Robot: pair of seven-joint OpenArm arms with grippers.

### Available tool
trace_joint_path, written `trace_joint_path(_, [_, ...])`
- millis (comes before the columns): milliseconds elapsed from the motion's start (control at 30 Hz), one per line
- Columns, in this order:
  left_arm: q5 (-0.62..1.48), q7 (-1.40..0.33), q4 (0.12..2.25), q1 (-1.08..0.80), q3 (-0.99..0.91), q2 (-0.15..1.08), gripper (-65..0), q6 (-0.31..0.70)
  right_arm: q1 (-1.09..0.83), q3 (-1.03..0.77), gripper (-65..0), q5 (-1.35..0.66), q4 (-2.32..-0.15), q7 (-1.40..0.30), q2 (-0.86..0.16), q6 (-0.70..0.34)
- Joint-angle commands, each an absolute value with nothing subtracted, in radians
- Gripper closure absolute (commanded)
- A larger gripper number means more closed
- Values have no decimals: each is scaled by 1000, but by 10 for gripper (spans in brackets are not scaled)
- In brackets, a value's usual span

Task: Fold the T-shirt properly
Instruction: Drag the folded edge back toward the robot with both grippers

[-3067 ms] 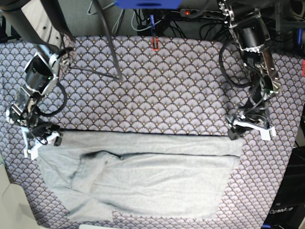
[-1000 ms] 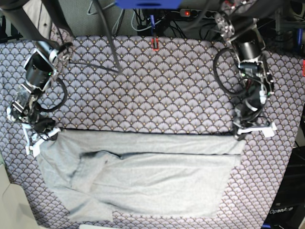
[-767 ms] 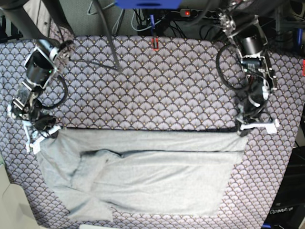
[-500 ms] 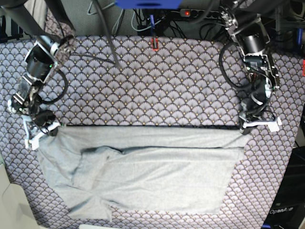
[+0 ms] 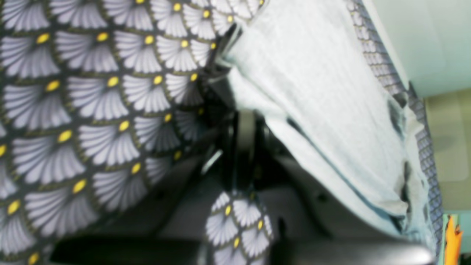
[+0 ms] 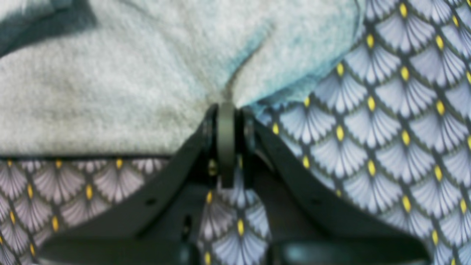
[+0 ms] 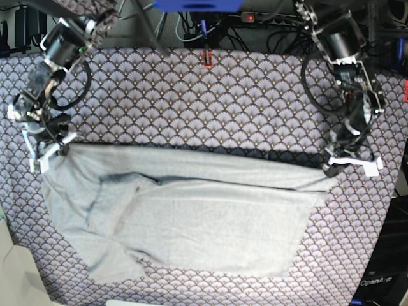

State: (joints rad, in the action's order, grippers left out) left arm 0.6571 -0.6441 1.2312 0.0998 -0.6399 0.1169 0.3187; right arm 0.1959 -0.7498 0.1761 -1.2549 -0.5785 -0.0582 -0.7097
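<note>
The T-shirt is light grey and lies spread across the near half of the table, one sleeve bunched at its left. Its far edge hangs taut between my two grippers. My right gripper, at the left of the base view, is shut on the shirt's far left corner. In the right wrist view the right gripper pinches the T-shirt, which puckers at the tips. My left gripper is shut on the far right corner. The left wrist view shows the left gripper closed on the T-shirt edge.
A purple-grey scallop-patterned cloth covers the whole table. A small red clip sits at its back edge, with cables behind. A pale object lies off the near left corner. The table's right edge is close to the left gripper.
Both grippers have carried the shirt's far edge toward the back of the table. The right gripper has travelled further, so that edge now slants. The shirt has stretched out with them.
</note>
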Motion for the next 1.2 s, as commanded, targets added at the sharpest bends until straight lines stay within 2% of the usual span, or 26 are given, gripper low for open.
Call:
trace_joint_path(0, [668, -615, 1257, 105, -645, 131, 0, 321, 202, -753, 0, 189, -1291, -596, -68, -698])
trace_joint_path(633, [670, -633, 1484, -205, -700, 70, 0, 334, -68, -754, 0, 159, -1563, -619, 50, -698])
trace_joint_path(900, [673, -634, 1578, -291, -737, 62, 0, 334, -120, -808, 0, 157, -1575, -616, 51, -698])
trace_joint_path(1167, [782, -634, 1589, -384, -737, 73, 0, 335, -196, -846, 0, 157, -1575, -590, 87, -698])
